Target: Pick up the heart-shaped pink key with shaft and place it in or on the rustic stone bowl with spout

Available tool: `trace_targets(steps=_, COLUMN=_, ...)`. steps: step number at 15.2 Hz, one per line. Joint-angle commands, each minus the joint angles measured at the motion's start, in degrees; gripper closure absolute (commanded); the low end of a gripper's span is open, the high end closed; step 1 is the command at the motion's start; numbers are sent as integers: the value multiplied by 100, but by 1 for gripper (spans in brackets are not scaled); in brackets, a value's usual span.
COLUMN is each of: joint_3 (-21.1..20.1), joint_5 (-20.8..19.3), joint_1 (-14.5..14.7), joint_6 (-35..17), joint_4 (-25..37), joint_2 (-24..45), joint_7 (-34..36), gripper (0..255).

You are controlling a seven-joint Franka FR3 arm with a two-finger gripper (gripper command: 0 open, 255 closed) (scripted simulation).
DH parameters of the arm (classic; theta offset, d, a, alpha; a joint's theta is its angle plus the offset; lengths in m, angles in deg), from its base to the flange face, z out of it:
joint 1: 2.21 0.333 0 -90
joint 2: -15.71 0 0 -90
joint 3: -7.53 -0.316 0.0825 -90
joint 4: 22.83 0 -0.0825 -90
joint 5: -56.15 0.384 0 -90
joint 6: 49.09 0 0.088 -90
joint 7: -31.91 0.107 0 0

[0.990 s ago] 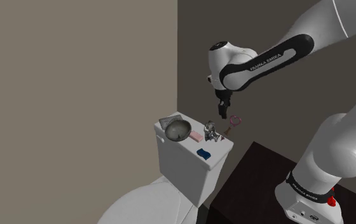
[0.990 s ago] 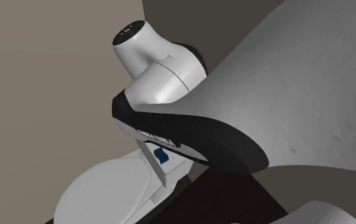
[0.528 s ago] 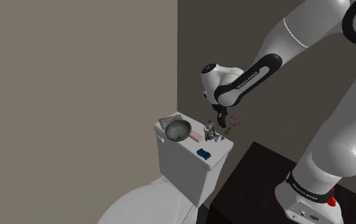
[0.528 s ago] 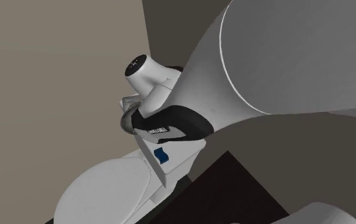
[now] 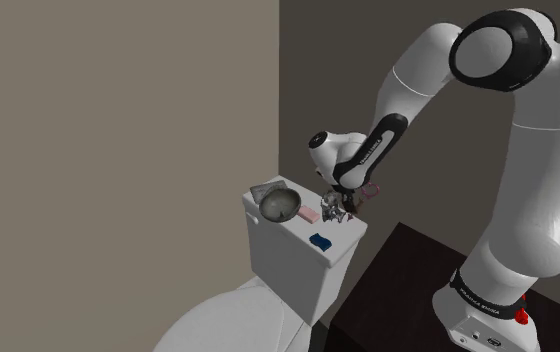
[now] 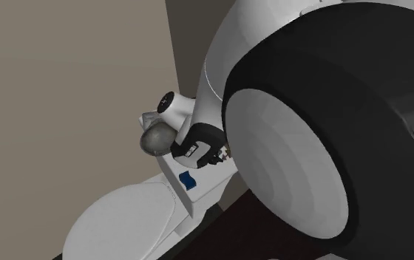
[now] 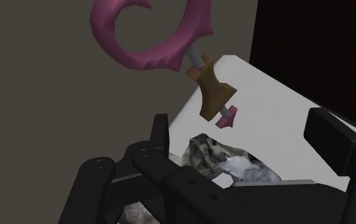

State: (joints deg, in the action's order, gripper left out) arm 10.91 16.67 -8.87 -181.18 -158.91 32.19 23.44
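Note:
The pink heart-shaped key (image 7: 151, 38) leans against the wall. Its brown shaft (image 7: 212, 95) ends in a pink tip on the back edge of the white toilet tank lid (image 7: 266, 95). In the shoulder view the key (image 5: 371, 188) peeks out beside my wrist. The grey stone bowl (image 5: 280, 204) sits at the tank's other end and also appears in the second exterior view (image 6: 156, 139). My gripper (image 7: 246, 143) is open, just short of the key, hovering over a grey crumpled figurine (image 7: 231, 159). It hangs low over the lid (image 5: 345, 203).
On the tank lid lie a pink block (image 5: 310, 214), a blue piece (image 5: 320, 240) and the grey figurine (image 5: 332, 209). The wall stands right behind the tank. The toilet seat lid (image 5: 238, 320) lies below, with the dark stand (image 5: 408, 290) beside it.
The arm has swung down and toward the tank. The gripper dropped from well above the key to just over the lid beside the figurine.

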Motion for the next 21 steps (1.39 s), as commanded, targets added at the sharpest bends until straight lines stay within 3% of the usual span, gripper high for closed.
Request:
trace_targets(steps=1, joint_3=72, joint_5=-189, joint_1=-23, joint_6=-115, joint_4=72, joint_2=250, joint_7=34, gripper=0)
trace_targets(steps=8, joint_3=250, joint_5=-518, joint_1=-114, joint_6=-537, joint_4=54, joint_2=635, joint_7=233, gripper=0)
trace_targets(steps=15, joint_3=250, joint_5=-517, joint_1=-114, joint_6=-536, joint_4=54, joint_2=635, joint_7=232, gripper=0)
trace_targets(steps=16, joint_3=250, joint_5=-517, joint_1=-114, joint_6=-536, joint_4=54, joint_2=635, joint_7=232, gripper=255)
trace_targets(steps=21, joint_3=250, joint_5=-517, joint_1=-114, joint_6=-536, joint_4=54, joint_2=635, joint_7=232, gripper=255)
